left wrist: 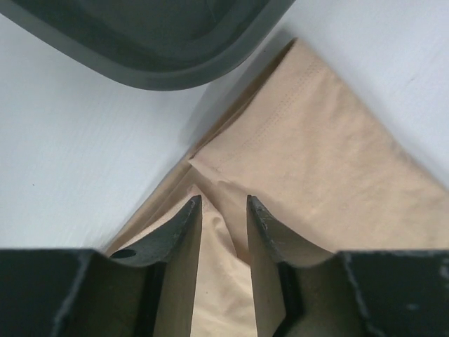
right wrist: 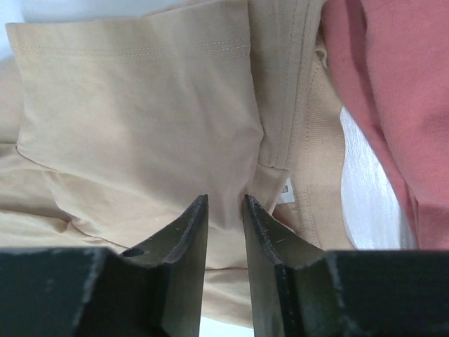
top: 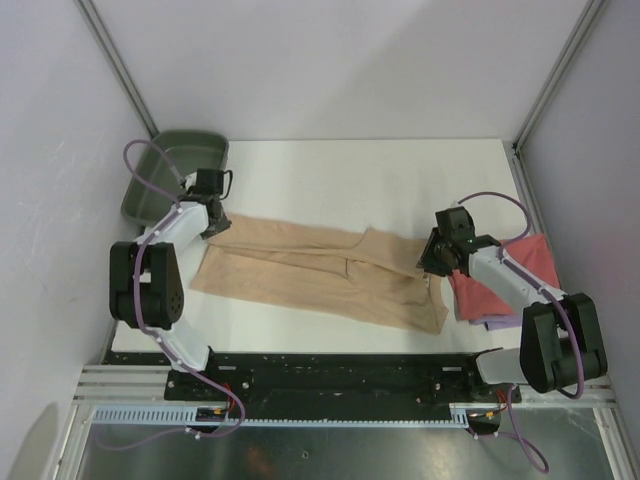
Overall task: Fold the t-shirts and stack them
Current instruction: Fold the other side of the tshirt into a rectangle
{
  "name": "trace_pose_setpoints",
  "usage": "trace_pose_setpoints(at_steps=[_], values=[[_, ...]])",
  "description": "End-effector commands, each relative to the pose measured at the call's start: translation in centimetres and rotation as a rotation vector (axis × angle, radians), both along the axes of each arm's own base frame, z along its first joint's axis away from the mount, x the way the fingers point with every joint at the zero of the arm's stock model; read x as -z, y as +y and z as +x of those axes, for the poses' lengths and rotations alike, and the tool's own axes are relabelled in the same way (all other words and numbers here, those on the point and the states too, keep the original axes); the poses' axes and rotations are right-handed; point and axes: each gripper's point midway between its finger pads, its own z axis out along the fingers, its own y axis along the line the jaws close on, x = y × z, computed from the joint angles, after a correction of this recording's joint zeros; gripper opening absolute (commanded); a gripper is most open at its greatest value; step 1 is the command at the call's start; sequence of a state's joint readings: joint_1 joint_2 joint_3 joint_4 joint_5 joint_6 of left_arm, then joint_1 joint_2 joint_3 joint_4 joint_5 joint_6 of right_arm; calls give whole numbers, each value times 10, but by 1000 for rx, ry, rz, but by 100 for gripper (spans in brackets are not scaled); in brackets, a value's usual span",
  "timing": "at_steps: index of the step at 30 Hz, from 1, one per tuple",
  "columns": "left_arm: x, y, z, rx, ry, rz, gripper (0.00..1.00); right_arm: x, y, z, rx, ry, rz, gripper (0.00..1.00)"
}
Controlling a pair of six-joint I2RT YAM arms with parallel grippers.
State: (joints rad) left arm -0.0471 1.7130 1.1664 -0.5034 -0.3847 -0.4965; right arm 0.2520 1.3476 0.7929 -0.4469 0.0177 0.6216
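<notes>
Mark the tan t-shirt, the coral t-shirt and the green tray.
tan t-shirt (top: 310, 272), top view, middle of the body
coral t-shirt (right wrist: 400, 91), right wrist view, flat cloth at the right side
green tray (top: 190, 140), top view, far rim

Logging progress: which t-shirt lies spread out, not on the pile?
The tan t-shirt, stretched across the middle of the table; the coral-red t-shirt and the lavender t-shirt beneath it sit piled at right.

Lighting's soft and even, coming from overhead, so the white table (top: 350, 170) reads bright without blowing out. Only faint, soft-edged shadows fall on the tan t-shirt (top: 310, 275). Wrist cams: the black fingers (left wrist: 175, 235) are dark and a bit soft up close, stitching on the cloth is sharp, dark green tray (left wrist: 154, 42) rim slightly blurry.
</notes>
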Motion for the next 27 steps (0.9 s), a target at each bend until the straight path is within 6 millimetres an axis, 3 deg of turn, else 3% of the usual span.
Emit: trace_pose_setpoints(at_steps=[1, 4, 7, 12, 17, 27], values=[[-28, -7, 9, 15, -116, -47, 37, -14, -5, 0, -4, -45, -2, 33], [-28, -18, 17, 57, -130, -99, 36, -19, -4, 5, -7, -71, 2, 34], [-23, -45, 25, 140, -121, -205, 33, -29, 0, 21, -20, -124, 10, 36], [-23, -123, 36, 397, -106, -371, 32, -29, 2, 56, -32, -153, -19, 39], [-25, -198, 33, 603, -89, -451, 33, -17, -5, 82, -13, -134, -68, 39], [-27, -348, 25, 926, -82, -603, 41, -13, -31, 97, 66, -131, -106, 39]])
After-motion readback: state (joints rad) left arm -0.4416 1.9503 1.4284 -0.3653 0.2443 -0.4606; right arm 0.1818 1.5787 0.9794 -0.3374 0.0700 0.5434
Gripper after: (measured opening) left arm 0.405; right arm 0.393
